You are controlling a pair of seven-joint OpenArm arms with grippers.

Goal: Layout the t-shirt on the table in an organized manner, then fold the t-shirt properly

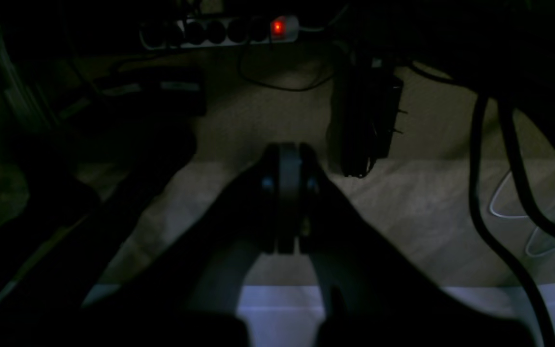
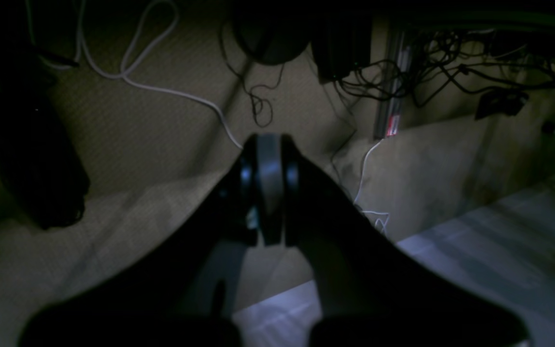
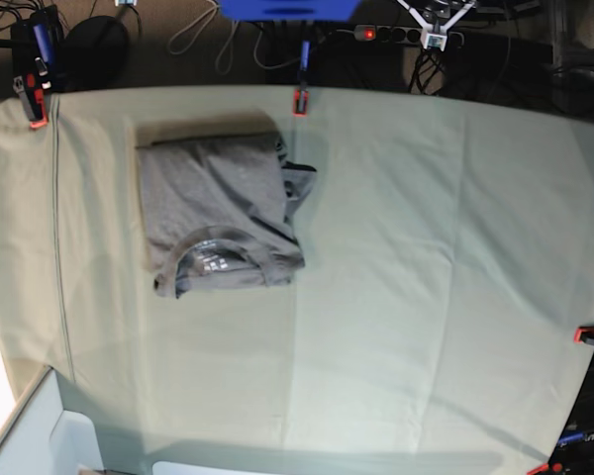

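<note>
The dark grey t-shirt (image 3: 218, 213) lies folded into a compact rectangle on the far left part of the pale grey-green table (image 3: 426, 247). Its ribbed collar (image 3: 218, 259) with the printed label faces the near edge, and a bit of sleeve sticks out on its right side. The tips of both grippers show at the top edge of the base view. My left gripper (image 1: 287, 164) is shut and empty, hanging over a dim carpeted floor. My right gripper (image 2: 268, 154) is also shut and empty over the floor. The shirt is out of both wrist views.
Red-orange clips (image 3: 300, 101) (image 3: 592, 336) hold the cloth at the table's edges. A power strip with a red light (image 1: 219, 31) and loose cables (image 2: 152, 86) lie on the floor. A pale box (image 3: 40, 435) sits at the near left corner.
</note>
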